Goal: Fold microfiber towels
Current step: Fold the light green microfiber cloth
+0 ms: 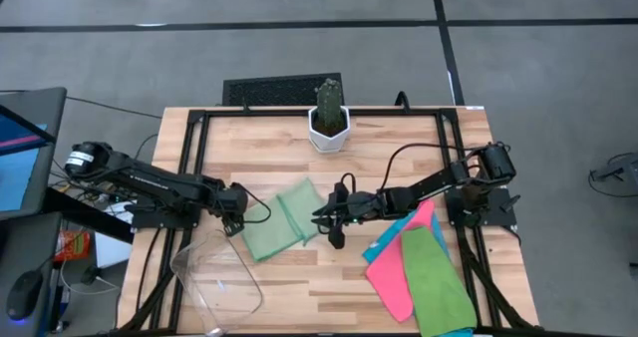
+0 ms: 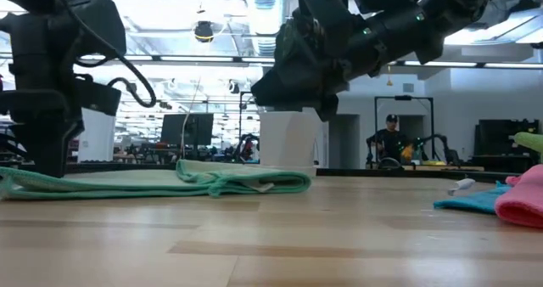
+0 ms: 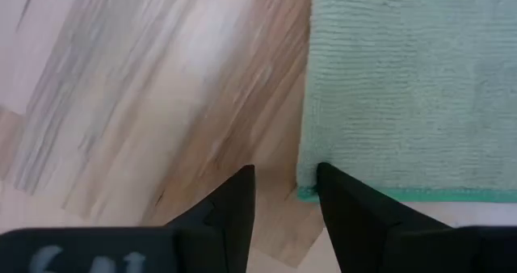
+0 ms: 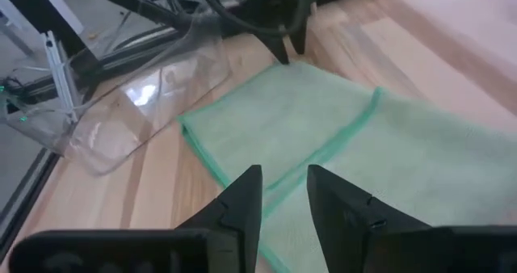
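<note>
Two grippers bracket my light green towel [image 1: 281, 222] mid-table: left gripper [image 3: 284, 194] at its nine o'clock corner, fingers slightly apart, empty; right gripper [image 4: 283, 194] hovers at three o'clock, also parted. Only the overhead and low views show the other towels [image 1: 419, 267] farther right

Bright, even overhead light; ceiling strip lamps [image 2: 195, 59] glare in the low view; soft shadows; near arms blurred.

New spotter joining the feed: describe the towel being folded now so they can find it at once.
Start at the white cactus pot at the table's back edge. Just in front of it, between the two grippers, a light green towel lies flat. Unlike the pink, green and blue towels piled to the right, it lies alone, partly folded.
</note>
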You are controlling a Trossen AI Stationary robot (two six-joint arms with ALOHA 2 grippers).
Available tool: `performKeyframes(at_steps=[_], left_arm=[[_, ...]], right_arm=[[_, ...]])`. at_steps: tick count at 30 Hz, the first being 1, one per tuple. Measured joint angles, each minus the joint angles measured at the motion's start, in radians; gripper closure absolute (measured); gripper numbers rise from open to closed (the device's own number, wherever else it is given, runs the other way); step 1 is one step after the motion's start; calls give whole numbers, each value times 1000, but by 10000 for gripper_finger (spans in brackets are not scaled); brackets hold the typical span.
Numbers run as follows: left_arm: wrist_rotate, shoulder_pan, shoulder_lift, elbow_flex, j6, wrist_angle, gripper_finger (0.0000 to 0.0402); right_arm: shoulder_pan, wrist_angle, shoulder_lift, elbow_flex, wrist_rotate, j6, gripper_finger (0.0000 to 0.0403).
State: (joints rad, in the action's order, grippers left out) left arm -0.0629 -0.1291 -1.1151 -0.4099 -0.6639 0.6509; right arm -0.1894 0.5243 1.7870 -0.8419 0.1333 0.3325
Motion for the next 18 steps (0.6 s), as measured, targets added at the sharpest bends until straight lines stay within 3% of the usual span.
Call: performKeyframes(at_steps=[9, 18], left_arm=[[37, 0, -6, 15, -67, -125, 389], [38, -1, -15, 14, -150, -158, 398]], right_arm=[[-9, 34, 3, -66, -49, -243, 276], [-13, 31, 273, -320, -220, -371, 276]])
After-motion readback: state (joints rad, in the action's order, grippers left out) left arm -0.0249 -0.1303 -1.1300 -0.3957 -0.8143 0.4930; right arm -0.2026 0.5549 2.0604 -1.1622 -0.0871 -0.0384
